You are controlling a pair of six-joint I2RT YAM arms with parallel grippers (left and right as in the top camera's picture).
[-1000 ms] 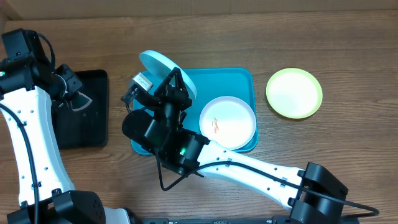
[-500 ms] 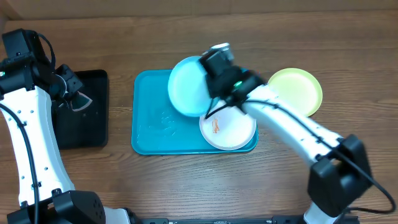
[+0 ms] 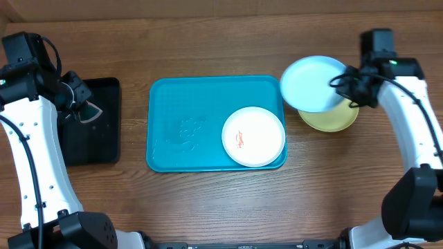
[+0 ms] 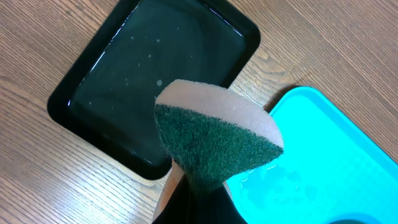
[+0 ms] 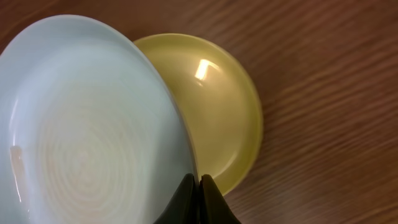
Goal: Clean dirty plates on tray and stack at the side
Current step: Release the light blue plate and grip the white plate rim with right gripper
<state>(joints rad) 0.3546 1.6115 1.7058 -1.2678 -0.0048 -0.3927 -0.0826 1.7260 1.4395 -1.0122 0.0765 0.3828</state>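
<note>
Three plates in all. Nearest, the white plate (image 3: 253,136) lies flat in the near right corner of the tray (image 3: 181,97), with an orange-red smear (image 3: 239,139) on it; it is the only plate on the tray. Just right of the tray, the yellow-green plate (image 3: 333,120) rests on the table (image 3: 208,207). Above it the light blue plate (image 3: 311,83) hangs tilted, its rim pinched in the closed jaws of the right gripper (image 5: 199,185). There are two trays: the black tray (image 3: 97,138) lies left of the turquoise one. Above it, the left gripper (image 4: 194,190) is clamped tight on the one sponge (image 4: 217,137), which is green-faced and tan-backed.
</note>
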